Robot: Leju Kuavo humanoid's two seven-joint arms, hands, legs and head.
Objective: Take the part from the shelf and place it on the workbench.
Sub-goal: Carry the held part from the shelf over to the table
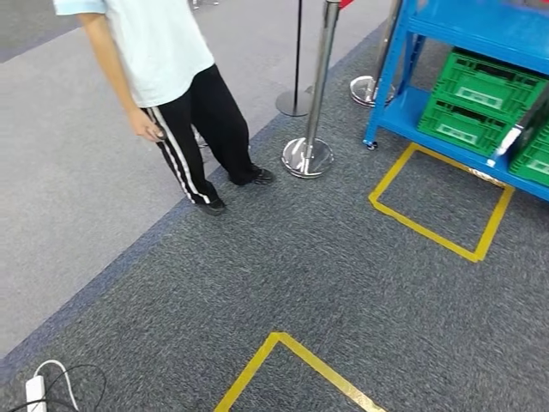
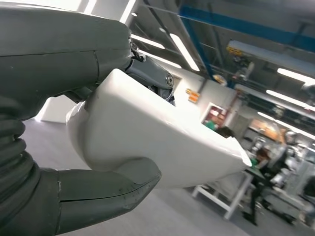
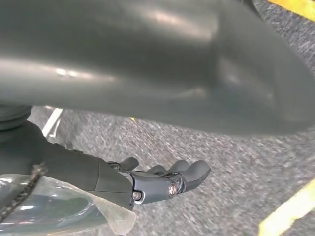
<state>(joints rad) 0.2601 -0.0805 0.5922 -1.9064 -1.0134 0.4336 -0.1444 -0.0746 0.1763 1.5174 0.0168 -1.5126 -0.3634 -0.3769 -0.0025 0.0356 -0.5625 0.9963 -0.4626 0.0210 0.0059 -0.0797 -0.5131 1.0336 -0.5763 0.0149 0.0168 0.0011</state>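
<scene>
Left hand (image 2: 74, 147): in the left wrist view I see it gripping the white part (image 2: 156, 142), a smooth, elongated moulded piece with a rounded end near the palm and a pointed far tip. The thick grey thumb (image 2: 111, 189) lies under the part; darker fingers (image 2: 152, 73) come over its other side. The part is held off any surface, with factory ceiling lights and a distant white table frame (image 2: 226, 196) behind it.

Right hand (image 3: 163, 179): in the right wrist view its fingers are extended, lying close together, holding nothing. It hangs over grey carpet (image 3: 208, 147), with a strip of yellow tape (image 3: 288, 214) close by.

Head view: I am looking down at dark grey carpet (image 1: 292, 257). The blue shelf (image 1: 414, 103) stands at upper right. On its lowest level sit green plastic crates (image 1: 482, 99), stacked; I cannot tell what is in them from this angle. A yellow tape rectangle (image 1: 440, 233) is marked on the floor just in front of the shelf, and a corner of a second tape outline (image 1: 285, 343) lies nearer to me.

A person (image 1: 175, 94) in a pale shirt and black trousers with white side stripes stands at upper left, beside chrome stanchion posts (image 1: 310, 142). A white power strip (image 1: 35, 393) with cables lies at the lower left corner.
</scene>
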